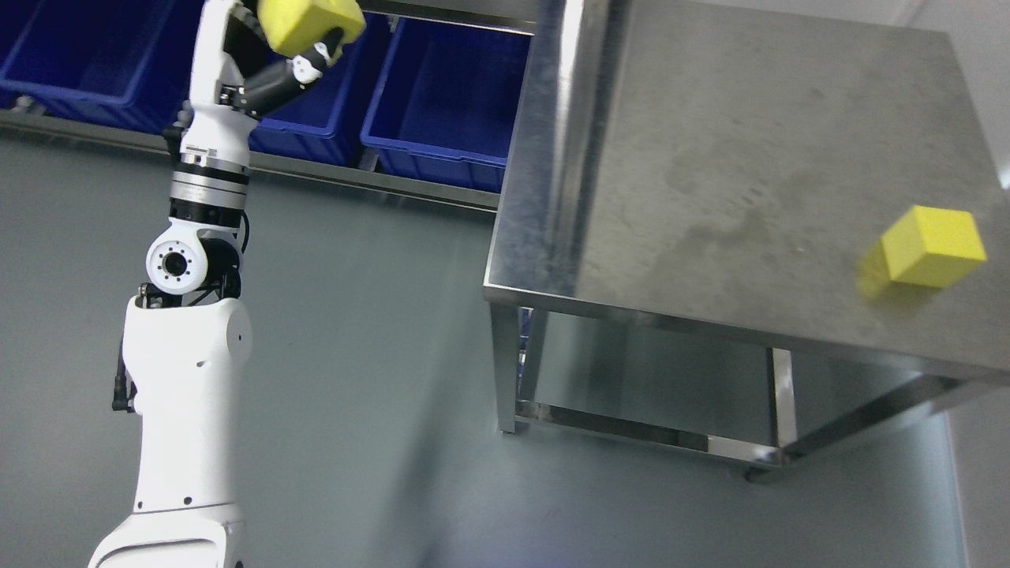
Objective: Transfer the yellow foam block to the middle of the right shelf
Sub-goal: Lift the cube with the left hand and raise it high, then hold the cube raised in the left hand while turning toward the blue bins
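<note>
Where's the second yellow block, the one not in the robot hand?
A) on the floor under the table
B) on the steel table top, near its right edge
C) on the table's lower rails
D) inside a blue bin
B: the loose yellow block sits on the steel table top near its right edge, while the left robot hand holds the other yellow foam block up in front of the blue bins.

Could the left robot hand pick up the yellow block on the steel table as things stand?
Probably not. The left robot hand is already closed on a yellow foam block over the blue bins, while the other yellow block sits near the steel table's far right edge.
</note>
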Tool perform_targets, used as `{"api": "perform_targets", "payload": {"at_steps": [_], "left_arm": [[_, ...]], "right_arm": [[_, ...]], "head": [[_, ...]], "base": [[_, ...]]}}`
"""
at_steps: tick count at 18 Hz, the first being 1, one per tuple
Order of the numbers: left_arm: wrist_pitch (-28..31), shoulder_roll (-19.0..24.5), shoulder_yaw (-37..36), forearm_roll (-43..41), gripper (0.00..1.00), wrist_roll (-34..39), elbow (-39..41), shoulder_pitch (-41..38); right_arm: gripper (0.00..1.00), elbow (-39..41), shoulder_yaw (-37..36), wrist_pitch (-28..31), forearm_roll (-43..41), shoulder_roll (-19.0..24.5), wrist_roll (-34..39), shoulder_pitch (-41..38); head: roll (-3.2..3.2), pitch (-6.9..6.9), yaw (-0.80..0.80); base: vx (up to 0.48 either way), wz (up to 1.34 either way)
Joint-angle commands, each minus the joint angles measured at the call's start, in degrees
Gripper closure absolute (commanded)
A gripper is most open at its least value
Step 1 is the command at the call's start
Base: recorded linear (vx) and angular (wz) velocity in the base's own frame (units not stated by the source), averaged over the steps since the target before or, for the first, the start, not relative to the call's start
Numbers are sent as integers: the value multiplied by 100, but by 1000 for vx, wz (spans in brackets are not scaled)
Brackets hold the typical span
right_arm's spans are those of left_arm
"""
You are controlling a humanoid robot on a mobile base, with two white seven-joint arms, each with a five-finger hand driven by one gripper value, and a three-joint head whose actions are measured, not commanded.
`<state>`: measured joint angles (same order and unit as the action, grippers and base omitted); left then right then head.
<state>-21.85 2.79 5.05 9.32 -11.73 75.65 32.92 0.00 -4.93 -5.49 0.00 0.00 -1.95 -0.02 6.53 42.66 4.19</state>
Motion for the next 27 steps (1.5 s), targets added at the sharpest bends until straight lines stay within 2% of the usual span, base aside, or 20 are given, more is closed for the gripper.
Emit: {"api": "perform_targets", "payload": {"at_steps": [1, 9, 16, 27], "left_arm": [[5, -179, 848, 333, 61, 523, 494, -145], [23, -179, 1025, 333, 61, 496, 934, -743], [41, -179, 1209, 333, 61, 496, 1048, -778], [41, -179, 1148, 333, 61, 488, 1049, -787]], "right_arm": [[0, 100, 1, 4, 18, -100, 1, -7], [0, 100, 1, 4, 18, -100, 1, -7], [0, 100, 1, 4, 18, -100, 1, -7], [0, 100, 1, 4, 18, -100, 1, -7]], "head": [[0, 0, 0], [0, 0, 0], [0, 0, 0], [0, 0, 0]], "base": [[1, 689], [50, 1183], [120, 1101], [193, 307]]}}
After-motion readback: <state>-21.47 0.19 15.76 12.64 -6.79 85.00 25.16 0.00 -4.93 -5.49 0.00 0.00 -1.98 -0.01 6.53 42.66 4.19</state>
